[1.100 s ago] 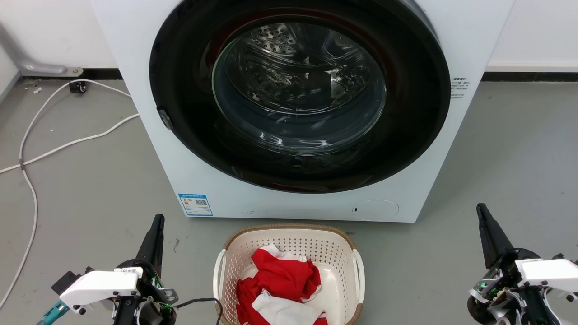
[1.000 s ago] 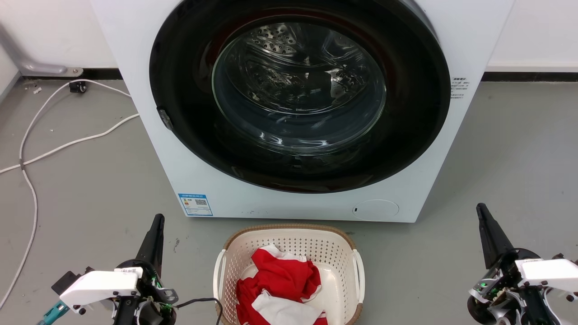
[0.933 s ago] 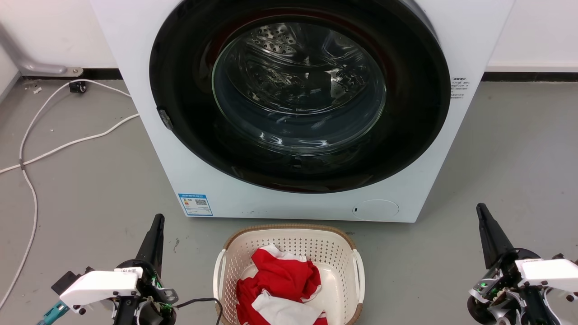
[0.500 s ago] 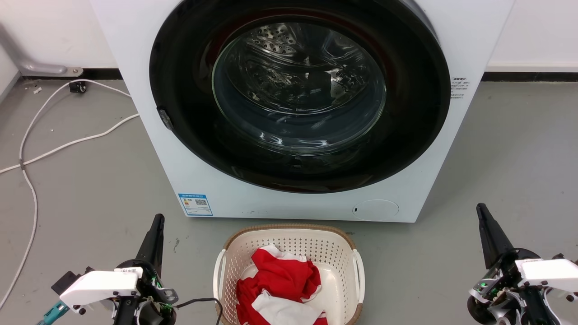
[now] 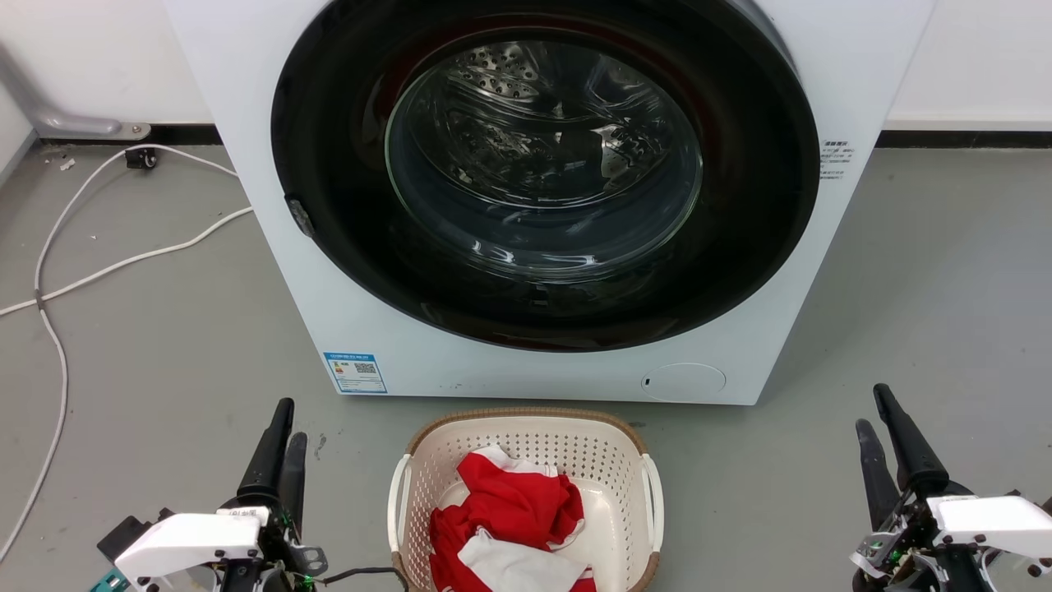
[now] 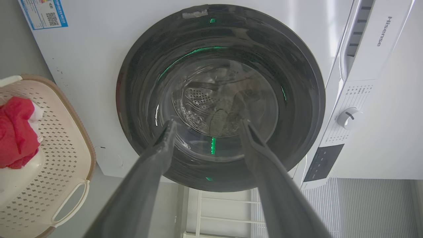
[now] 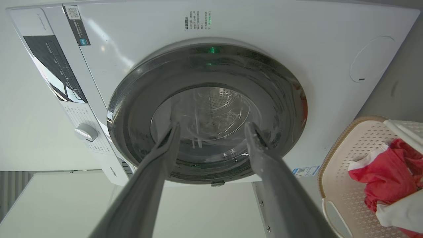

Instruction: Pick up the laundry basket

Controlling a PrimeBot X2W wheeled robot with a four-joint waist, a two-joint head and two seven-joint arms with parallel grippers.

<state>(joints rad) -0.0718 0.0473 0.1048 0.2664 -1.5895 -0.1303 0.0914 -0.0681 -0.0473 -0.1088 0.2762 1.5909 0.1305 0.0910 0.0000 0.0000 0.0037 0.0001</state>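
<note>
The cream-white perforated plastic laundry basket [image 5: 526,448] with brown rim sits at six o'clock. The left gripper [image 5: 290,421] at its nine o'clock and the right gripper [image 5: 871,407] at three are both spread, holding nothing.

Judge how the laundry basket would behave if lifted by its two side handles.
The laundry basket is perforated plastic, so probably stiff and light. The red and white cloth sits left of centre, so it may tilt slightly. The thin handles could flex.

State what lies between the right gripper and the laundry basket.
Bare grey floor lies between the right gripper and the laundry basket, as the head view shows; the two stand apart.
</note>
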